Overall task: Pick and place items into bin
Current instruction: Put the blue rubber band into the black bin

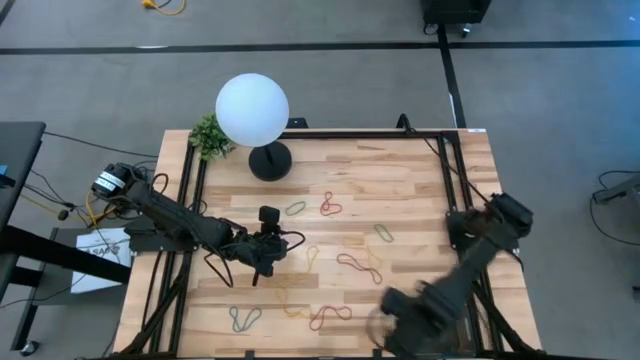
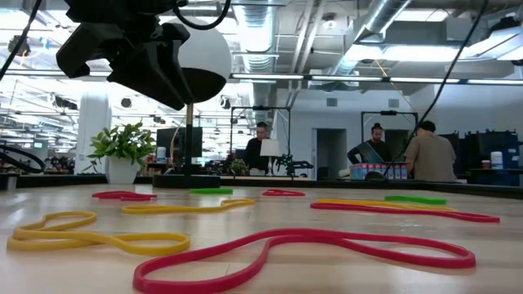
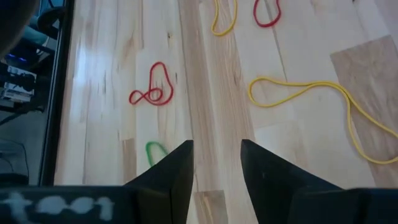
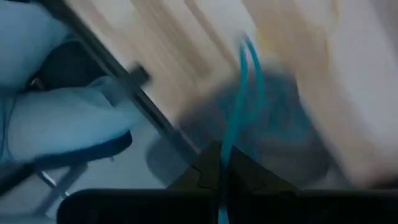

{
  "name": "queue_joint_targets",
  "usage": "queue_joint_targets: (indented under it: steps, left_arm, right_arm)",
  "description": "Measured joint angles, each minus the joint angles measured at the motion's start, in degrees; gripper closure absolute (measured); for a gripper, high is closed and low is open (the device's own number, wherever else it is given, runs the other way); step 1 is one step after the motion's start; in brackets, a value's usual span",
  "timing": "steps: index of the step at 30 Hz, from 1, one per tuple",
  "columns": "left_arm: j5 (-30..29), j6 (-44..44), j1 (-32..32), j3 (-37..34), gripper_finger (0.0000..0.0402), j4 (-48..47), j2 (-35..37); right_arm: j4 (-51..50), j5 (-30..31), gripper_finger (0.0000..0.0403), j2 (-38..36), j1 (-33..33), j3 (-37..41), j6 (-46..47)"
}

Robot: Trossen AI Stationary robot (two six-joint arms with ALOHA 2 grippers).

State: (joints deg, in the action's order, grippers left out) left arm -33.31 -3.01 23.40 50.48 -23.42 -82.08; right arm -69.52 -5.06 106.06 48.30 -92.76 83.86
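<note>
the wooden table [image 1: 420, 170] is the largest thing, and the white globe lamp [image 1: 252, 110] on its black base serves as the landmark at the far edge. no mesh bin can be made out with certainty; in the right wrist view only a dark blurred shape lies below the gripper, too smeared to be named.

the left gripper [image 1: 263, 262] is held over the table on the near side of the lamp, almost straight toward the front from it. its fingers [image 3: 177, 174] are seen spread apart, with bare wood between them and nothing held.

the right gripper [image 4: 222, 171] is at the front right corner, well away from the lamp. its fingers are pressed together on a grey-blue band [image 4: 239, 106], which hangs as a thin taut loop.

the loose rubber bands are scattered across the table in front of the lamp: a red figure-eight [image 1: 330, 204] and a green loop [image 1: 295, 208] nearest the lamp, a long red band [image 1: 360, 266] farther forward, a yellow band [image 2: 98, 238] close to the low camera.

the bands are judged very light, soft and stretchy, lying flat on the wood. a loop is best taken where two strands cross or run together, with the fingertips pressed down to the wood. a single flat strand may slip out.
</note>
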Motion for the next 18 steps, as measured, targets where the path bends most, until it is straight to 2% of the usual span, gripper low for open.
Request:
queue_joint_targets:
  steps: [4,10,15,18]
  left_arm:
    - [0.04,0.04,0.00,0.00,0.0276,0.00,0.00]
    - [0.06,0.09,0.00,0.00,0.0276,0.02,0.00]
    - [0.08,0.09,0.00,0.00,0.0276,0.01,0.00]
    - [0.10,0.24,0.00,0.00,0.0276,-0.03,0.00]
  right_arm:
    - [-0.41,1.09,0.0403,0.07,7.77,1.40,19.72]
    - [-0.46,6.96,0.0402,0.11,15.88,2.84,35.42]
    - [-0.40,13.24,0.0402,0.11,16.25,4.73,35.22]
    - [-0.10,14.12,0.0400,0.13,14.75,6.24,34.65]
